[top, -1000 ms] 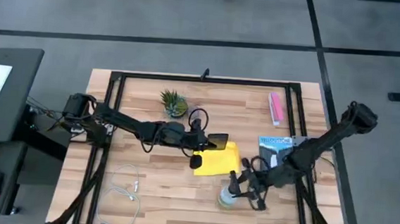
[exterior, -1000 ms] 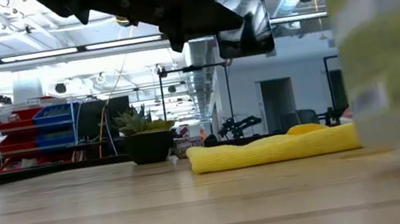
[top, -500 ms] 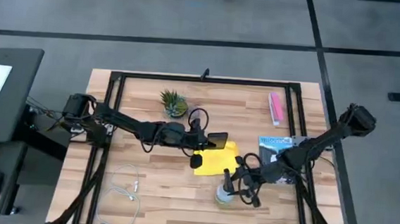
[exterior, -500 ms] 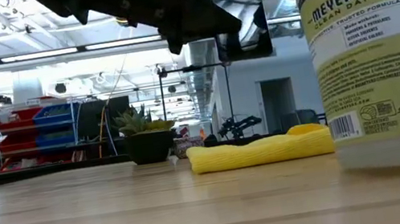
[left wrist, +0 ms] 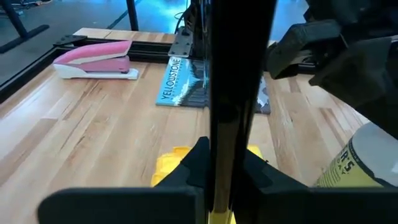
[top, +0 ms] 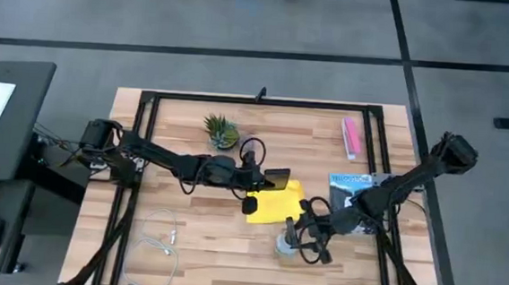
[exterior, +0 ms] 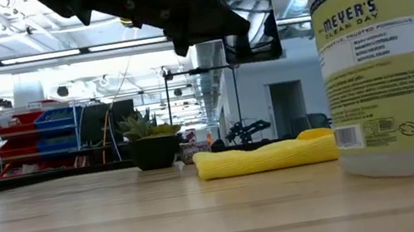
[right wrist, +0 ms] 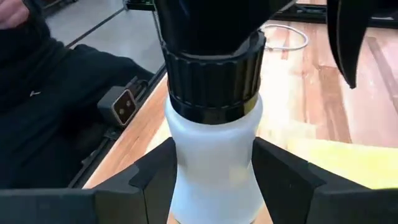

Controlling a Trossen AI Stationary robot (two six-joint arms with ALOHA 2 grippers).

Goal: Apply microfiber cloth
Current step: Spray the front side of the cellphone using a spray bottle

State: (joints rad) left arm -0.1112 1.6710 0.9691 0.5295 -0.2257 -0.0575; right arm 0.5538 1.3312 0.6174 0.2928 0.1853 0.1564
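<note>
At mid-tabletop [top: 185,236]: one microfiber cloth [top: 279,203], yellow, lying flat and rumpled, just beneath and beside my left jaws [top: 254,180], which pinch a black smartphone [top: 275,178] on edge above the cloth's far-left corner. My right jaws [top: 295,237] are clamped on the neck of a Meyer's spray bottle [exterior: 383,61], standing just by the cloth's near edge. Item to note: the cloth lies between both arms; the right looks nearer once the bottle is released.

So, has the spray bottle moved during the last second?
Yes. The spray bottle, held by the right gripper, shifted up the high view, closer to the microfiber cloth.
</note>
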